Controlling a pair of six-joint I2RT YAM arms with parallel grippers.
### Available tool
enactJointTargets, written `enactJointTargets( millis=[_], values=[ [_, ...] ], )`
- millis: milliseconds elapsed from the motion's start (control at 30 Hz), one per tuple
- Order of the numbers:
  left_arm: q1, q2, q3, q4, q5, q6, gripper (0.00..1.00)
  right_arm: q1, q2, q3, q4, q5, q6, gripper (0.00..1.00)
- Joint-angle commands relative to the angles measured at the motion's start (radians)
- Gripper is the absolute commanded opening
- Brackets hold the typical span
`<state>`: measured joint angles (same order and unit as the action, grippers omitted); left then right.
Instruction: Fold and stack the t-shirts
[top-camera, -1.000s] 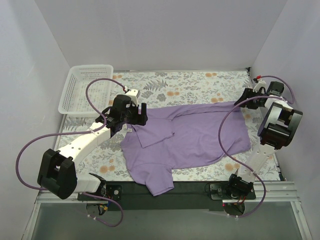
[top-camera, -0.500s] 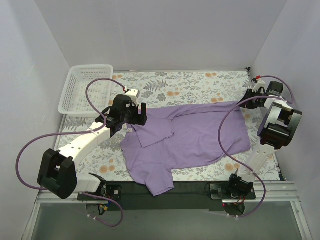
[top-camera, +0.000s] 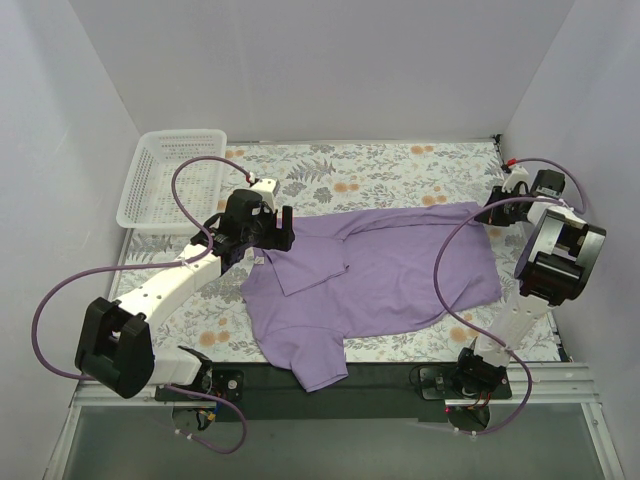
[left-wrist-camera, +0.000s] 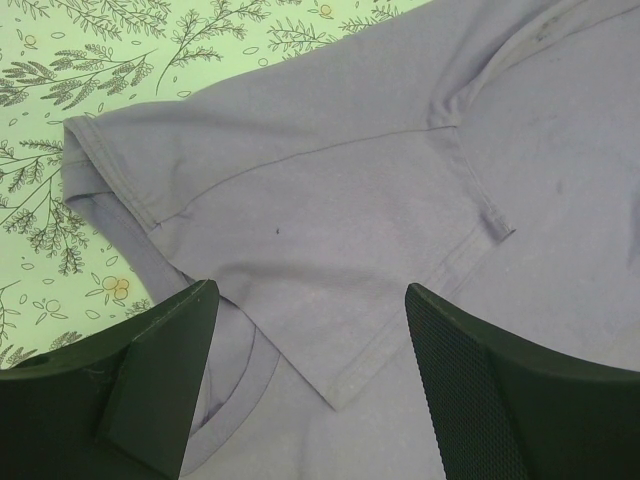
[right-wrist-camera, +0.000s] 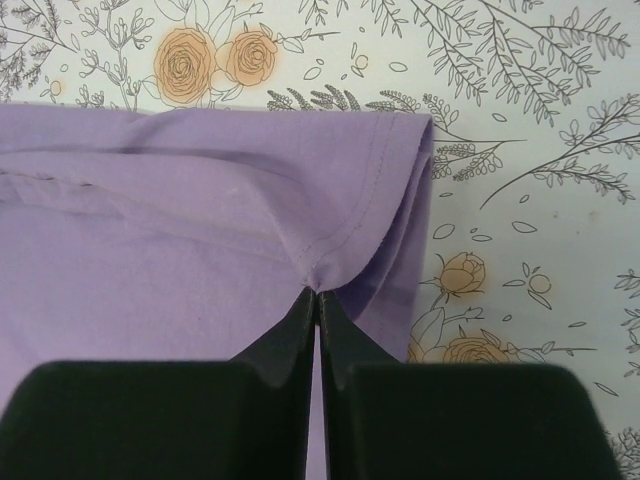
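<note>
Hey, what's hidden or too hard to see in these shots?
Top view: the t-shirt collar, mostly covered by the left hand.
Right wrist view: how much hem the shut right hand pinches, hidden between its fingers.
Left wrist view: most of the shirt, cut off by the edges.

Right end effector (right-wrist-camera: 316, 297) pinching lavender t-shirt (right-wrist-camera: 180, 210) hem, floral cover (right-wrist-camera: 520, 150)

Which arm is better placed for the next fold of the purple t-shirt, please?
Probably the right: the right gripper is shut on a hemmed corner of the purple t-shirt, while the left gripper hangs open over it.
</note>
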<state>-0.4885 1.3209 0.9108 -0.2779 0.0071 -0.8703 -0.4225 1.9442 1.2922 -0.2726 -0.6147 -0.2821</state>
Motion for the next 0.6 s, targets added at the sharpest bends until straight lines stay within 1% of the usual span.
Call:
enactJointTargets(
  millis=[0, 233, 267, 567],
  values=[
    [-0.004, 0.0, -0.007, 0.008, -0.015, 0.014, 0.74, -0.005, -0.062, -0.016, -0.002, 0.023, -0.043, 0.07],
    [-0.004, 0.003, -0.009, 0.011, -0.009, 0.016, 0.74, -0.022, -0.064, -0.021, -0.013, 0.021, -0.061, 0.07],
    [-0.004, 0.003, -0.009, 0.013, 0.022, 0.017, 0.74, -0.024, -0.065, -0.021, -0.014, 0.023, -0.066, 0.07],
    [-0.004, 0.009, -0.013, 0.026, 0.094, 0.027, 0.74, -0.036, -0.054, -0.018, -0.051, 0.027, -0.135, 0.07]
  ],
)
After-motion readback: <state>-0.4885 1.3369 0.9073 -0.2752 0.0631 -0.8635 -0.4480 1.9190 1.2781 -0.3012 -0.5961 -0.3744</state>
